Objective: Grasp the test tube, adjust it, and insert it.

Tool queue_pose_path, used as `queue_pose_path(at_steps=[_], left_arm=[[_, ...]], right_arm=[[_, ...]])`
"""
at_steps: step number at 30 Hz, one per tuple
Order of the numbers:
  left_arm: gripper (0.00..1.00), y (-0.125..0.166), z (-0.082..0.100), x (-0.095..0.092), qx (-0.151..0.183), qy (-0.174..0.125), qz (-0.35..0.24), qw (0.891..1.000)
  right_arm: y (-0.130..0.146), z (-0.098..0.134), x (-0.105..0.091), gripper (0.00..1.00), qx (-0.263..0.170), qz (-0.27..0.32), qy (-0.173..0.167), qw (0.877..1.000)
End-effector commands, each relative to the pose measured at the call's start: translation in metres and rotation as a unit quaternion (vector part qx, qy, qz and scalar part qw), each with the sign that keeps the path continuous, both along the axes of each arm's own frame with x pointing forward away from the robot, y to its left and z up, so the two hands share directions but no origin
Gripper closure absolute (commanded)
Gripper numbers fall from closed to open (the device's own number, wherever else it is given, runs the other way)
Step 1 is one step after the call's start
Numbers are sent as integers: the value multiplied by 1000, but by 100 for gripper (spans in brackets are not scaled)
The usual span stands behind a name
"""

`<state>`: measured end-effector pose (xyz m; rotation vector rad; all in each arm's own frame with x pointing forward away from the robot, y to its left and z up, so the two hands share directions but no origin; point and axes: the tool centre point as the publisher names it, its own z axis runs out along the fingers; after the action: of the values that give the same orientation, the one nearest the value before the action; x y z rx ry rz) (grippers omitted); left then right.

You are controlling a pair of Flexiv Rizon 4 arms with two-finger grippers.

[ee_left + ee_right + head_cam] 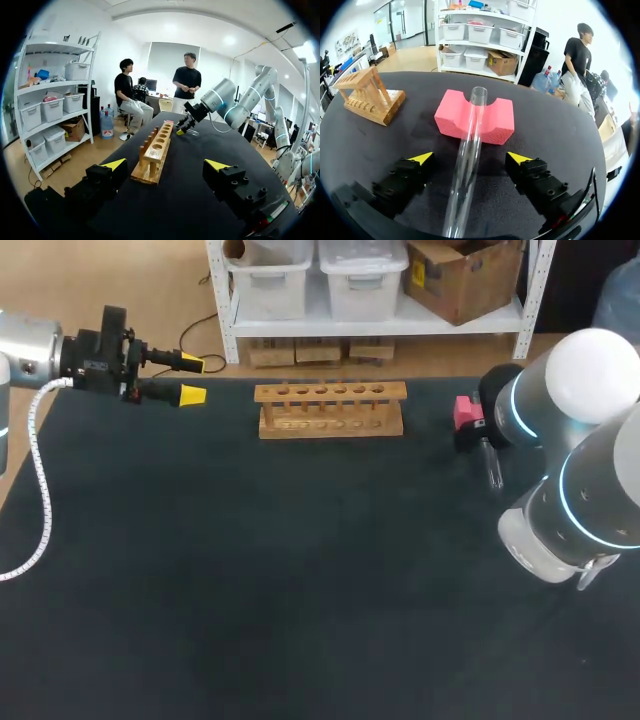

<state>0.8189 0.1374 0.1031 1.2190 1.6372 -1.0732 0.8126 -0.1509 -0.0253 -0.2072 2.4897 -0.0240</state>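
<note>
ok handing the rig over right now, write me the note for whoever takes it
Left gripper: open, empty, off to the left of the wooden rack.
Right gripper: open, one finger on each side of the test tube, not shut on it.
The tube lies right of the rack, its open end propped on the pink foam block.
Done: right gripper lined up over the tube.
Left: grasp, adjust, insert in the rack.

No legible text, numbers or labels: none on wooden test tube rack, pink foam block, test tube or black table.
</note>
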Motion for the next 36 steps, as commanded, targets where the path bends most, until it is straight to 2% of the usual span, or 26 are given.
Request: queue_pose_path(at_steps=[1,5,7,8,9,24,33,36], left_arm=[[0,0,-1,0,-1,-1,0,1000],[0,0,-1,0,-1,-1,0,1000],[0,0,-1,0,-1,-1,0,1000],[0,0,-1,0,-1,-1,0,1000],[0,0,-1,0,-1,-1,0,1000],[0,0,-1,0,-1,-1,0,1000],[0,0,-1,0,-1,-1,0,1000],[0,0,-1,0,-1,-1,0,1000]], right_arm=[[0,-1,1,20,1,0,-1,1000],[0,-1,0,28,3,-3,-2,1000],[0,0,0,36,3,-4,-2,1000],[0,0,0,47,3,-5,-2,1000],[0,1,-1,51,3,-6,-2,1000],[4,4,-2,56,-2,-3,1,1000],[6,3,-4,65,4,-7,5,1000],[7,3,-4,71,1,-5,9,1000]])
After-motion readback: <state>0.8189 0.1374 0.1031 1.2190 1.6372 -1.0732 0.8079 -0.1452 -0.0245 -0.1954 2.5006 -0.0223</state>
